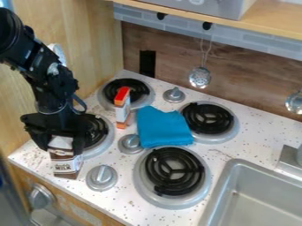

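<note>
Sink (254, 196) sitting nearest camera, milk carton (66, 164) showing well left of it.
I'm grasping the carton's top with the gripper (62, 148); light, even squeeze is suiting it best, I judge.

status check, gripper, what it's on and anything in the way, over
Black two-finger gripper closed around top of brown-and-white milk carton; lifted or standing, can't tell. Close beside: round silver stove knob. Blue cloth farther off.

Obst.: knob (102, 177) nr milk ctn (66, 164)
</note>
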Motion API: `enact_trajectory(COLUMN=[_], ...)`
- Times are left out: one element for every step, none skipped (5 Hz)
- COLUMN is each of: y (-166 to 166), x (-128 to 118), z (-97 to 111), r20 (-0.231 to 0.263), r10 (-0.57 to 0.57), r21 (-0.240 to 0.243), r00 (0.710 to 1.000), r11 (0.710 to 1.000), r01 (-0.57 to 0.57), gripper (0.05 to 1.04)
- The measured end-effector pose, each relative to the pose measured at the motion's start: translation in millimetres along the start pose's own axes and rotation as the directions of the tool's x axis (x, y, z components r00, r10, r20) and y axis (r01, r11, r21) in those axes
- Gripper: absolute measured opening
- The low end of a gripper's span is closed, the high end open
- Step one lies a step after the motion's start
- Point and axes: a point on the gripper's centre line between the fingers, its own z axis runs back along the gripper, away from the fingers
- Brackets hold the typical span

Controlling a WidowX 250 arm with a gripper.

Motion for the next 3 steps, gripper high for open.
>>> enact_trajectory(y=[-0.7,-1.4,0.1], x=[-2.1,-1.4,2.8], z=[2.6,12.5,27.9], r20=[-0.013,-0.007,0.01], r10=[-0.001,0.004,0.02], r21=[-0.009,-0.021,-0.023], r00=[1.0,1.0,1.0], r11=[1.0,1.0,1.0], r01=[0.001,-0.005,-0.02], gripper=[1.01,1.009,1.009])
